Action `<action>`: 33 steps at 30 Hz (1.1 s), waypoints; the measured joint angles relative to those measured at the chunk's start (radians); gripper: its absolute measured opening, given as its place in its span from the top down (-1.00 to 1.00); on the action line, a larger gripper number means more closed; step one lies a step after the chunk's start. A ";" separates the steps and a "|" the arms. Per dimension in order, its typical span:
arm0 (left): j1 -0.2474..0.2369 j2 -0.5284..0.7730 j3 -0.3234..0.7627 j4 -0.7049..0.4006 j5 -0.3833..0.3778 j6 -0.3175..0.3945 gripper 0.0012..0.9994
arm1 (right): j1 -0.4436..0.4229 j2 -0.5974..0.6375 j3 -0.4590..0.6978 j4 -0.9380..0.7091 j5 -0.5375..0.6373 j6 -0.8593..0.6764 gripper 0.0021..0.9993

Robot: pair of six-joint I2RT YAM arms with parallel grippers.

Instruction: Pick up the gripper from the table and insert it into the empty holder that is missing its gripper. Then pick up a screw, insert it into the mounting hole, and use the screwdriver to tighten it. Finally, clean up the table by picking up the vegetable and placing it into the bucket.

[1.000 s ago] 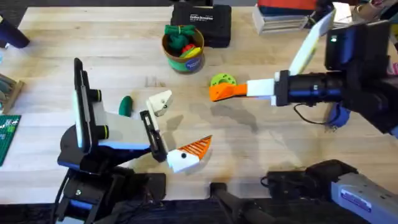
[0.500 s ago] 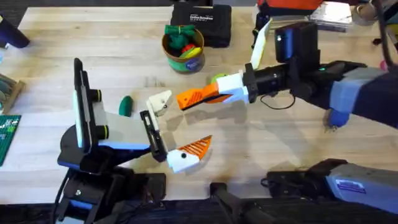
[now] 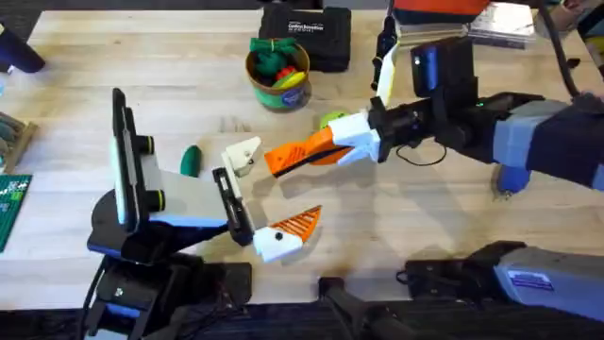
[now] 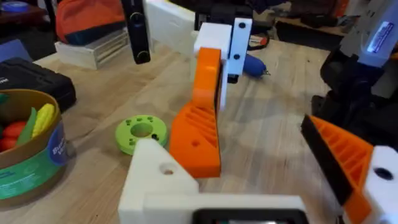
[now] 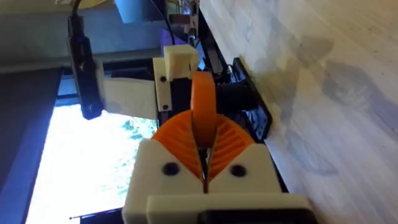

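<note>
**Q.** Where is the part to be fitted, and what holds it?

**A.** The loose finger piece hangs above the middle of the counter. The right pincer is pressed together on it, and the orange ribbed tip sticks out past the pads. Its white block cannot be made out. The tip sits just beside the holder, the bare white bracket on the left arm, though contact cannot be confirmed. The left pincer is spread, with its one complete finger well apart from the holder.

**Q.** How should the piece be expected to handle?

**A.** It is probably light, rigid printed plastic. It should not bend, but it could pivot between the pads if it is pushed off-axis. The ribbed orange faces look like the surest place to hold it, since that leaves the mounting end free to meet the bracket. Both parts are stiff, so a misaligned push would likely jam rather than give.

**Q.** What about the other items?

**A.** The vegetable lies toward the left edge, close to the left arm. It is small and smooth, so it is best pinched across its narrow width. The bucket stands near the far edge, beside a black case. A green disc shows partly from behind the right pincer.

**Q.** And the surface and surroundings?

**A.** The counter is pale, flat wood grain. An orange bag and stacked boxes sit at the far right corner. A green circuit board lies at the left edge.
</note>
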 joint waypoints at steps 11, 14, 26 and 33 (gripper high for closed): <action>0.000 0.000 0.000 0.000 0.000 0.000 -0.97 | 0.009 0.000 0.000 0.150 -0.009 0.079 0.97; 0.000 0.000 0.000 0.000 0.000 0.000 -0.97 | 0.027 0.000 0.000 0.155 -0.002 0.097 0.97; 0.001 0.000 -0.001 -0.004 -0.009 -0.001 -0.97 | 0.104 0.004 0.000 0.185 0.034 0.127 0.97; 0.009 0.000 -0.001 -0.003 -0.051 -0.004 -0.97 | 0.116 0.068 0.000 0.350 0.069 0.228 0.97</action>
